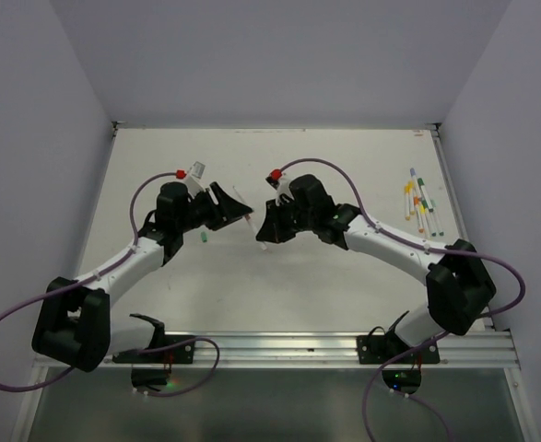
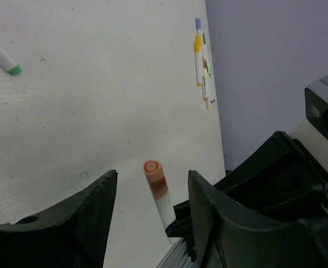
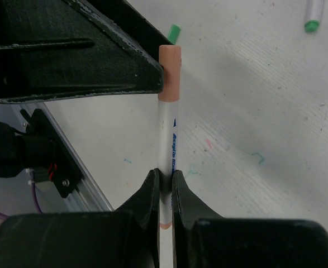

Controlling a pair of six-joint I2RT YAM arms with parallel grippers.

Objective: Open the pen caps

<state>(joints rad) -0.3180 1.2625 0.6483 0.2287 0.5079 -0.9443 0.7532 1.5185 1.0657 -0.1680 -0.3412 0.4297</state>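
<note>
My right gripper is shut on the white barrel of a pen and holds it above the table. The pen's orange cap points toward my left gripper. The left gripper is open, with a finger on each side of the orange cap; one finger lies right beside the cap. In the top view both grippers meet at mid-table. A loose green cap lies on the table beside the left gripper and also shows in the right wrist view.
Several more pens lie in a row at the right of the table, also seen in the left wrist view. Another white pen with a green end lies apart on the table. The aluminium rail runs along the near edge.
</note>
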